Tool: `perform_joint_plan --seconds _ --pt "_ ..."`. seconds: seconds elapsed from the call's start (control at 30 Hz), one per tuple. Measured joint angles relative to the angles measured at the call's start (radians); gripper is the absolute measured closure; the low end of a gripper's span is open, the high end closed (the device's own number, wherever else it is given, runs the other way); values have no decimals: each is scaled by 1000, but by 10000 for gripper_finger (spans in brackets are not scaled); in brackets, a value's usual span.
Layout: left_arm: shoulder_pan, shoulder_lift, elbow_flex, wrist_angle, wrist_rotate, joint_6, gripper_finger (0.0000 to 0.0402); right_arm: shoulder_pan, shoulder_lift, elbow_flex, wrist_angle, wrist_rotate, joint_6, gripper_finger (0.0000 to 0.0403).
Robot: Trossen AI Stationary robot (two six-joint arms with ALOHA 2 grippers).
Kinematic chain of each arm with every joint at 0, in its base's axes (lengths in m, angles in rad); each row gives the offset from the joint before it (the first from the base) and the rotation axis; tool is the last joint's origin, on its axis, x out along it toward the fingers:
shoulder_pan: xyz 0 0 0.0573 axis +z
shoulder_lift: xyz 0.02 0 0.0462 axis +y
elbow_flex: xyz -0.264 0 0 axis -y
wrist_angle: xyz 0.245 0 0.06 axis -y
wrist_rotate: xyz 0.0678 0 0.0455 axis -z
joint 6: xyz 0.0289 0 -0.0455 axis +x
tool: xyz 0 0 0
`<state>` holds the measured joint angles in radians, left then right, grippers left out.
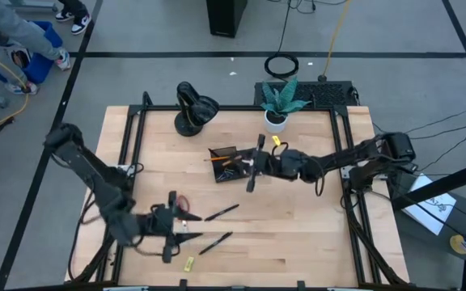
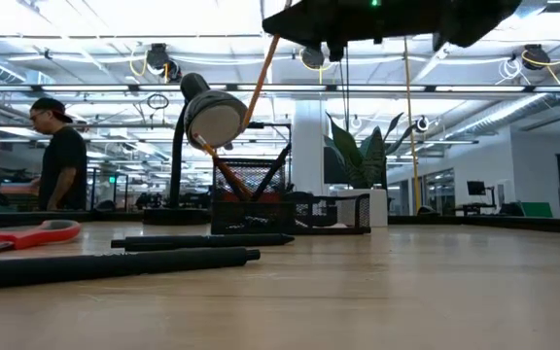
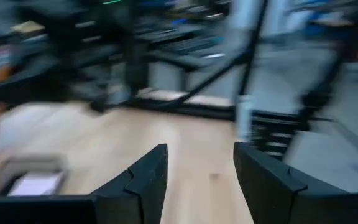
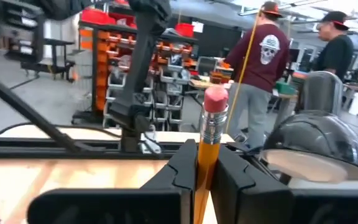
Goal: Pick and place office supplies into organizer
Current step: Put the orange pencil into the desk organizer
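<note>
Grey floor (image 1: pixel 152 32), bright ceiling lights (image 2: pixel 115 19), orange-bin shelving (image 4: pixel 160 68), two people (image 4: pixel 263 68)

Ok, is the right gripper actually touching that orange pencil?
Touching. The right wrist view shows the right gripper with its fingers pressed against both sides of the orange pencil, no gap, eraser end standing clear of them.

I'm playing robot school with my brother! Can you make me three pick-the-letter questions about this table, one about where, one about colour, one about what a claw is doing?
1. Where are the scissors?
A. in the organizer
B. on the table by the left claw
C. in the plant pot

2. What colour is the eraser on the pencil?
A. pink
B. blue
C. green

3. What is the right claw doing?
A. hanging open
B. holding a pen
C. gripping the pencil

Answers: 1 B, they lie beside the left claw, far from the organizer. 2 A, the right wrist view shows it pink. 3 C, both fingers press the pencil.
</note>
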<state>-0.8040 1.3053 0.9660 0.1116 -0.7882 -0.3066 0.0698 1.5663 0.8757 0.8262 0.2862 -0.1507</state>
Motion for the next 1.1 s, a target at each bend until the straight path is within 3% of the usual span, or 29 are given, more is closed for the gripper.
perform_joint_plan --seconds 0.07,0.13,0.23,0.43,0.57,0.8,1.0,1.1 --pt "35 -45 -86 153 112 103 213 -22 -1 0 -6 -2 9 385" --pt "73 -88 -165 243 160 150 213 -38 -1 0 -12 -12 22 384" --pt "133 -155 -292 287 170 146 213 -60 -1 0 -38 -79 45 383" --pt "197 -326 -474 344 248 139 213 -65 -8 9 -40 -36 6 385" --pt "203 -404 -568 385 246 160 213 -70 -6 11 -88 -22 6 383" --pt "204 -456 -692 488 234 134 213 -138 -2 11 -130 -29 33 385" --pt "204 -455 -712 490 233 102 213 -212 39 12 -112 -154 137 384" --pt "204 -456 -712 493 233 105 213 -223 69 20 -97 -159 146 384"
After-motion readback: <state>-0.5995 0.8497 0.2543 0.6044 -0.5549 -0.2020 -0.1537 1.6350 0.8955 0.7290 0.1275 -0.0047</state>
